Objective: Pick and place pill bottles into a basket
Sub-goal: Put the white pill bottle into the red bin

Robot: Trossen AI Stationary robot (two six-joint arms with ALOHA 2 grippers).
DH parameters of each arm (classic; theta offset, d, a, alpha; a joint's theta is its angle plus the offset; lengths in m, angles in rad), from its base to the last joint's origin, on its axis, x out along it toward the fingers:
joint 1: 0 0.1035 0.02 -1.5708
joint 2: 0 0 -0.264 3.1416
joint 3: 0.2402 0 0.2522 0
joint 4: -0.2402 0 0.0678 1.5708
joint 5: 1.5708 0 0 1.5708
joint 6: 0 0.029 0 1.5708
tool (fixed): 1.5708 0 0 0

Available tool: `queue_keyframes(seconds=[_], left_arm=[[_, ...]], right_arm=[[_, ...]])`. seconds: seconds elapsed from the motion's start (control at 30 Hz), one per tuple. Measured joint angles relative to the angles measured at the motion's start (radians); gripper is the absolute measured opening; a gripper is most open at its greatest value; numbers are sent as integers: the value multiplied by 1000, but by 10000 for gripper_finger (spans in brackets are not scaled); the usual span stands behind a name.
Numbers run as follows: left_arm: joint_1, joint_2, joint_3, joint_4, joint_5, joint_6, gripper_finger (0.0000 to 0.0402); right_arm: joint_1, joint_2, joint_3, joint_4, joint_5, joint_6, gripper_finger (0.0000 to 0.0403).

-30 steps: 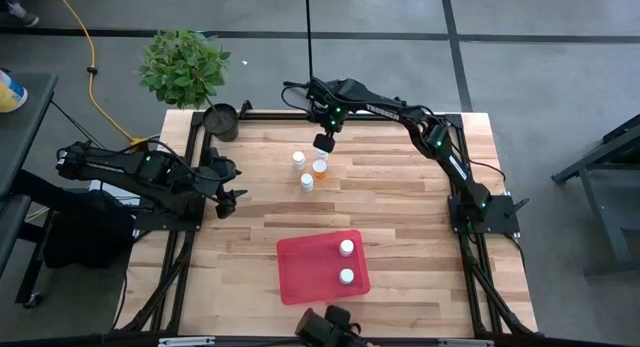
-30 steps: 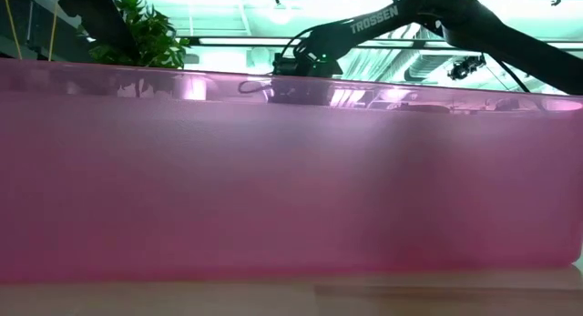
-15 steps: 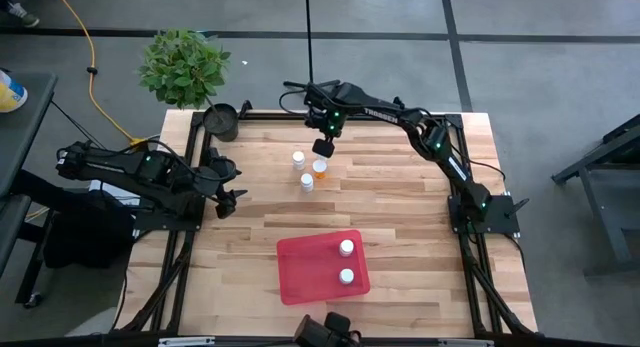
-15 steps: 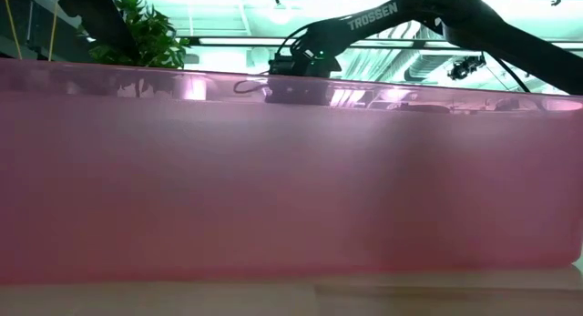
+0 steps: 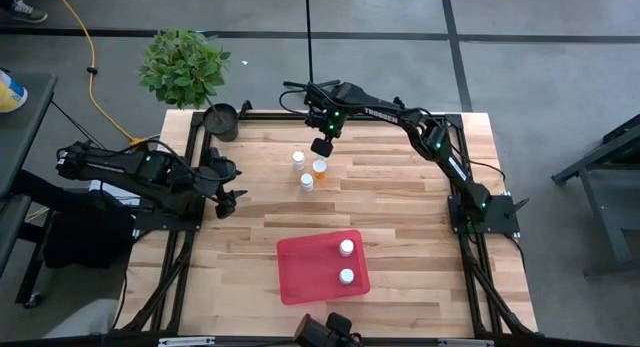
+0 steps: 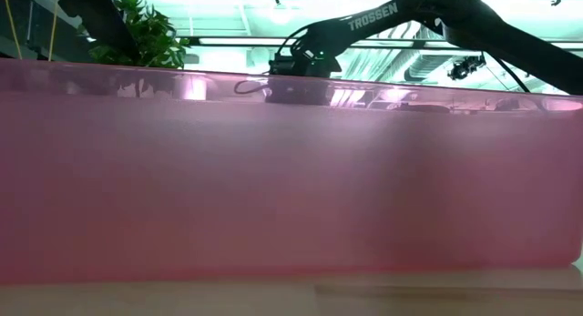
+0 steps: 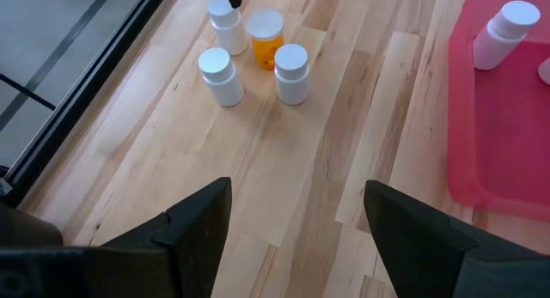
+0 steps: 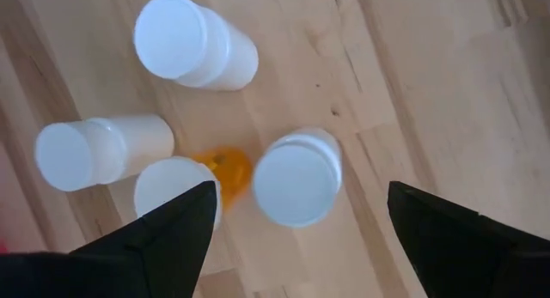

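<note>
The red basket (image 5: 322, 267) sits low in the middle of the high view, tipped a little so its long side runs from lower left to upper right. Two pill bottles stand up in it, showing white caps (image 5: 346, 247) and (image 5: 346, 277). In the low view the basket's pink wall (image 6: 291, 170) fills nearly the whole frame and hides the table behind it.

Farther up the table more bottles stand in a tight bunch, caps up. The left wrist view shows four: three white (image 7: 221, 76) and one orange bottle (image 7: 264, 39). In the high view the fourth one is hidden under the arm.

The right claw (image 5: 323, 147) hangs right over this bunch, fingers wide open and holding nothing.

The left claw (image 5: 236, 195) waits at the left edge of the table, open and empty.

A green plant (image 5: 184, 67) and a small black pot (image 5: 221, 120) sit at the upper left.
</note>
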Motion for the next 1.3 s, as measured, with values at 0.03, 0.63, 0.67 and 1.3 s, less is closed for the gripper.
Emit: queue_keyframes(seconds=[0.03,0.63,0.67,1.3], left_arm=[[0,0,0,0,0,0,298],[0,0,0,-1,-1,0,298],[0,0,0,-1,-1,0,298],[0,0,0,-3,-5,0,298]], right_arm=[[0,0,0,0,-3,1,332],[0,0,0,-18,-20,78,332],[0,0,0,-25,-22,78,332],[0,66,0,-21,-22,28,332]])
